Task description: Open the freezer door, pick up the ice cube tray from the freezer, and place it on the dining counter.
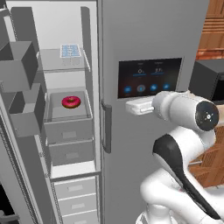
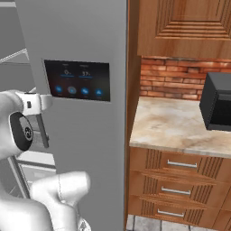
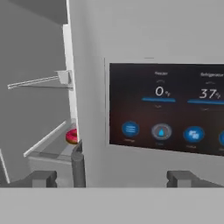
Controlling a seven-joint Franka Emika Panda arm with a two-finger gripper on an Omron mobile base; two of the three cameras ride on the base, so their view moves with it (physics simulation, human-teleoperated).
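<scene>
The freezer [image 1: 65, 131] stands open at the left, and its freezer door [image 1: 17, 144] is swung out toward me with grey bins on its inner side. The ice cube tray [image 1: 70, 50], pale blue with small cells, lies on the upper glass shelf. My gripper [image 3: 113, 178] is open and holds nothing. Its fingertips [image 3: 43, 178] face the neighbouring grey door with the black display panel [image 3: 168, 107], to the right of the freezer opening. The white hand [image 1: 140, 106] sits level with the bottom of that panel, well below and right of the tray. The dining counter is out of view.
A pink donut [image 1: 71, 102] lies in a bin under the tray's shelf, with grey drawers [image 1: 70, 135] below. The panel door's vertical handle [image 1: 106, 127] runs along the opening's right edge. A wall counter [image 2: 180, 126] with a black microwave [image 2: 219, 101] stands to the right.
</scene>
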